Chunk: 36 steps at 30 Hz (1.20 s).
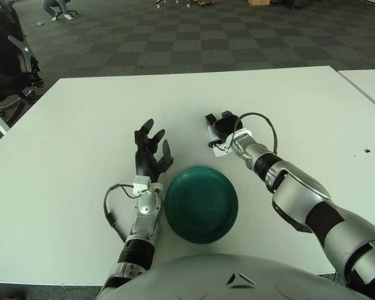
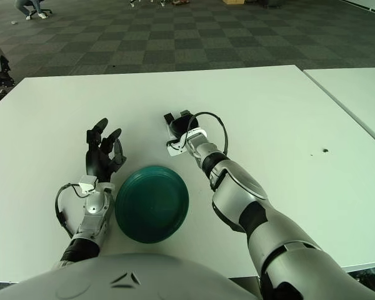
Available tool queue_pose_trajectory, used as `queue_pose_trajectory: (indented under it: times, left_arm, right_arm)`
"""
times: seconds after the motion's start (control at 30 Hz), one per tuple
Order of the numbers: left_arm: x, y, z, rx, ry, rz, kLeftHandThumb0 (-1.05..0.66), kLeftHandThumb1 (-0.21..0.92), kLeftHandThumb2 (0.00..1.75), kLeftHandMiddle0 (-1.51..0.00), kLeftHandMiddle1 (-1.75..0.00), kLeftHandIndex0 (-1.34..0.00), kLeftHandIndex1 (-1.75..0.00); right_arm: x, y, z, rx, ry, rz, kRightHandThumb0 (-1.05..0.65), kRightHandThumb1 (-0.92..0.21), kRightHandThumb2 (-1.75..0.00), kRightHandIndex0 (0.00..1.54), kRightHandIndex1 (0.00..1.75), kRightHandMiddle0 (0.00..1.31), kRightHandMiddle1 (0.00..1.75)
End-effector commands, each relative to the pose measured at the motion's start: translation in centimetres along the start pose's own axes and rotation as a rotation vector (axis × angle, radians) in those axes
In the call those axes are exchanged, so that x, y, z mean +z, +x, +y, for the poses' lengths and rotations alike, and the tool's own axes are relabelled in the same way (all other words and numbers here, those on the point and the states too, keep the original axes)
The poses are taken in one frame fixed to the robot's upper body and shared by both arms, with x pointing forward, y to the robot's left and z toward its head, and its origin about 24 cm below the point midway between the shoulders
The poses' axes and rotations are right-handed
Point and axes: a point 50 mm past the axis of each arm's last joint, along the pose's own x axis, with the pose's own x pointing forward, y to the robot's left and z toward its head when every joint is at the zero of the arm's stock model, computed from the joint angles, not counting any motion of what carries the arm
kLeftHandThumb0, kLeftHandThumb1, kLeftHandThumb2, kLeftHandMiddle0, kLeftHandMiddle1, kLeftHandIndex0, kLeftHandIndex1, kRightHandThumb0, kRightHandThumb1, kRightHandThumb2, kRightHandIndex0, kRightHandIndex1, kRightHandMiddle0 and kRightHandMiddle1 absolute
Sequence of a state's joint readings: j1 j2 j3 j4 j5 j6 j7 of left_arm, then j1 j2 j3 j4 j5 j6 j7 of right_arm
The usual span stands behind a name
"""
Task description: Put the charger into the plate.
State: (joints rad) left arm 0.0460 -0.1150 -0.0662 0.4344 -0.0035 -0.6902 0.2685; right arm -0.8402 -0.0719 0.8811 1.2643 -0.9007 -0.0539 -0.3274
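Well, the right hand point(image 1: 220, 128) was out on the white table point(image 1: 81, 125), reaching forward past the far right side of the dark green plate point(image 1: 200, 204). Its dark fingers point(image 1: 227, 116) were curled down around a small white block, the charger point(image 1: 222, 149), of which only a pale edge peeked out below the palm. The hand seemed to be clamped on it, low at the tabletop, though whether the charger touched the surface could not be told. A black cable point(image 1: 262, 122) looped up off the wrist and arced back toward the forearm.

Meanwhile the left hand point(image 1: 149, 152) showed just beside the plate's left rim, palm turned inward, its three fingers point(image 1: 147, 128) spread apart and pointing away from the body, holding nothing. A second cable point(image 1: 110, 209) curled out from that wrist on the outer side.

The plate sat near the front edge of the table, between the two forearms, its bowl empty of the charger. The charger stayed well clear of it, up and to the right of the rim. A black chair point(image 1: 6, 56) stood off the table's left corner on the checkered carpet point(image 1: 194, 37).
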Motion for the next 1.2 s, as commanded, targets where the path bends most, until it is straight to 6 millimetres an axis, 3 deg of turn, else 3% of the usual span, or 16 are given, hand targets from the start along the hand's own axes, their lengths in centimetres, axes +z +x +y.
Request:
queue_pose_trajectory:
  times: [0.0, 0.2, 0.43, 0.63, 0.9, 1.17]
  left_arm:
    - [-5.0, -7.8, 0.2, 0.137, -0.028, 0.378, -0.71, 0.92, 0.87, -0.33, -0.72, 0.00, -0.86]
    - [-5.2, -7.7, 0.6, 0.129, -0.014, 0.385, -0.71, 0.92, 0.87, -0.33, -0.73, 0.00, -0.86]
    - [-5.3, -7.5, 0.9, 0.128, 0.002, 0.397, -0.71, 0.92, 0.87, -0.31, -0.73, 0.00, -0.85]
    - [-5.3, -6.9, 0.7, 0.122, -0.010, 0.413, -0.70, 0.92, 0.88, -0.30, -0.75, 0.00, -0.84]
    - [-5.2, -6.5, 0.7, 0.110, 0.008, 0.422, -0.69, 0.92, 0.88, -0.30, -0.77, 0.00, -0.79]
    - [-5.3, -6.6, 1.1, 0.106, 0.026, 0.424, -0.72, 0.92, 0.88, -0.31, -0.78, 0.00, -0.80]
  right_arm:
    - [1.0, -6.5, 11.6, 0.448, 0.142, 0.024, -0.43, -0.49, -1.09, 1.08, 1.75, 0.48, 1.75]
    - [-0.7, -4.1, 7.8, 0.297, 0.235, 0.057, -0.43, -0.47, -1.11, 1.12, 1.75, 0.49, 1.75]
    - [-3.3, -1.5, 0.5, 0.013, 0.332, -0.062, -0.44, -0.43, -1.17, 1.12, 1.75, 0.52, 1.75]
    - [-3.4, -2.5, -5.5, -0.281, 0.388, -0.311, -0.46, -0.38, -1.24, 1.10, 1.75, 0.57, 1.75]
    - [-1.6, -6.8, -8.1, -0.543, 0.391, -0.604, -0.48, -0.32, -1.31, 1.18, 1.75, 0.61, 1.75]
    - [0.4, -8.1, -8.3, -0.609, 0.369, -0.800, -0.48, -0.31, -1.32, 1.23, 1.75, 0.62, 1.75]
